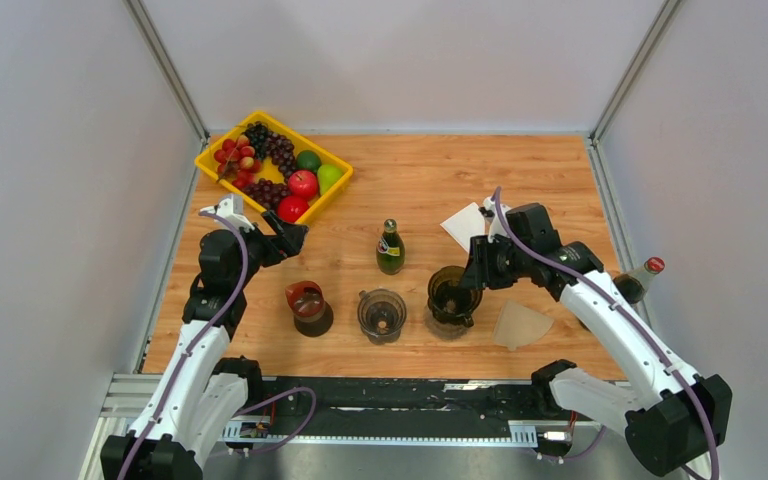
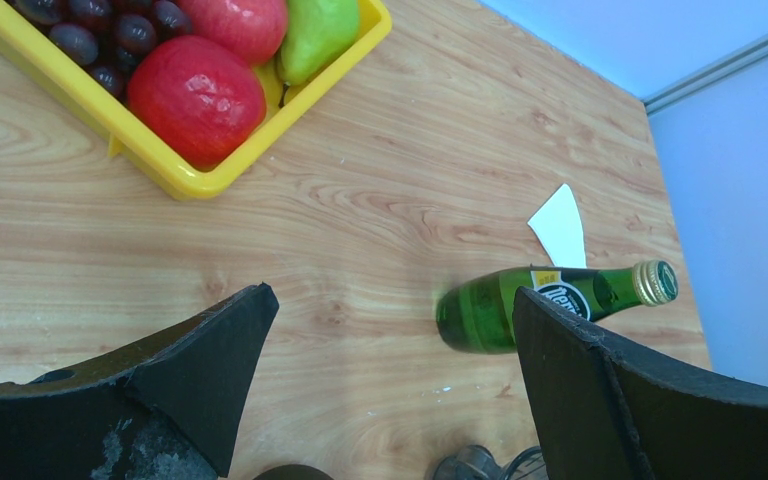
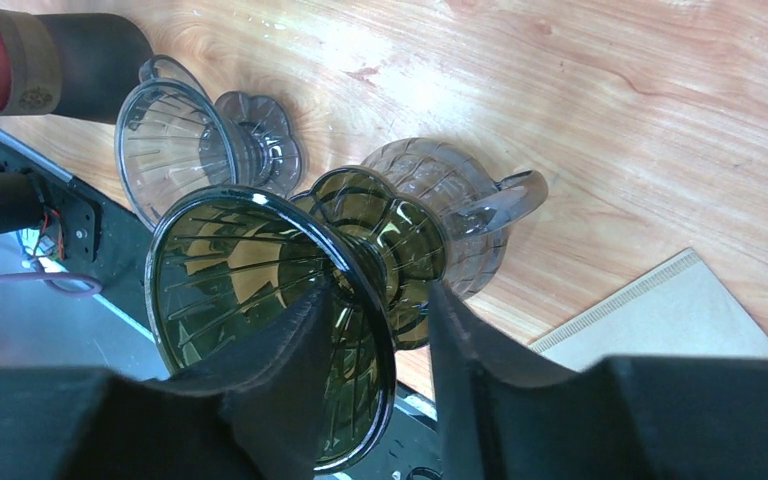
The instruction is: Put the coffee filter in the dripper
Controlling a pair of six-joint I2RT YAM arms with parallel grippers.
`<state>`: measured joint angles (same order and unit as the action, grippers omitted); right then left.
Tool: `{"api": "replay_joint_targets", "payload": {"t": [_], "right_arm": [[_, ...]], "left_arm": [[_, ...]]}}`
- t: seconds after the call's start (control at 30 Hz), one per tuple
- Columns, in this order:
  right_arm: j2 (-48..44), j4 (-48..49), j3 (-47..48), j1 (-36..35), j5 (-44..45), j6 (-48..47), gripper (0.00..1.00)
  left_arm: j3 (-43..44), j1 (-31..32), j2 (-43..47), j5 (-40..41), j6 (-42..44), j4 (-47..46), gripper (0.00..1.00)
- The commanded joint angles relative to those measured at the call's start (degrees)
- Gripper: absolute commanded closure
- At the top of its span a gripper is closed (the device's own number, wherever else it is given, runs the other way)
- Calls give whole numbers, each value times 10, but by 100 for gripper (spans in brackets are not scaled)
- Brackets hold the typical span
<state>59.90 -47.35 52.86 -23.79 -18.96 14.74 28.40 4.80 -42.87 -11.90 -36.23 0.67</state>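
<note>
A smoky dark glass dripper (image 1: 453, 297) (image 3: 230, 270) stands near the table's front, right of centre. My right gripper (image 1: 472, 272) (image 3: 380, 292) straddles its rim, one finger inside the cone and one outside. The jaws stand apart, with a gap showing beside the rim. A brown paper coffee filter (image 1: 520, 325) (image 3: 660, 320) lies flat on the wood just right of the dripper. A white filter (image 1: 465, 224) (image 2: 560, 225) lies behind it. My left gripper (image 1: 295, 237) (image 2: 392, 295) hovers wide open and empty near the yellow tray.
A clear dripper (image 1: 381, 314) (image 3: 175, 140) and a red-brown one (image 1: 308, 305) stand left of the dark one. A green bottle (image 1: 390, 248) (image 2: 550, 300) stands mid-table. A red-capped bottle (image 1: 640, 278) is at the right edge. The yellow fruit tray (image 1: 210, 157) (image 2: 160, 170) sits back left.
</note>
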Motion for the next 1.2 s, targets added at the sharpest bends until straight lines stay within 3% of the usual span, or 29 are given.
{"api": "replay_joint_targets", "payload": {"t": [0.0,0.13,0.23,0.6,0.8,0.93,1.17], "right_arm": [[-10,8,22,3,24,3,51],[-17,9,48,3,47,6,28],[-28,12,70,4,85,20,2],[-38,8,95,13,305,86,0],[10,20,94,44,327,89,0],[50,95,71,51,332,101,0],[184,160,98,73,345,132,0]], "left_arm": [[1,-2,5,0,7,-9,0],[2,-2,7,-1,9,-9,0],[2,-2,6,-3,10,-9,0],[7,-2,9,4,16,-9,0],[3,-2,1,1,16,-10,0],[4,-2,-10,-5,15,-15,0],[3,-2,-17,-7,12,-17,0]]}}
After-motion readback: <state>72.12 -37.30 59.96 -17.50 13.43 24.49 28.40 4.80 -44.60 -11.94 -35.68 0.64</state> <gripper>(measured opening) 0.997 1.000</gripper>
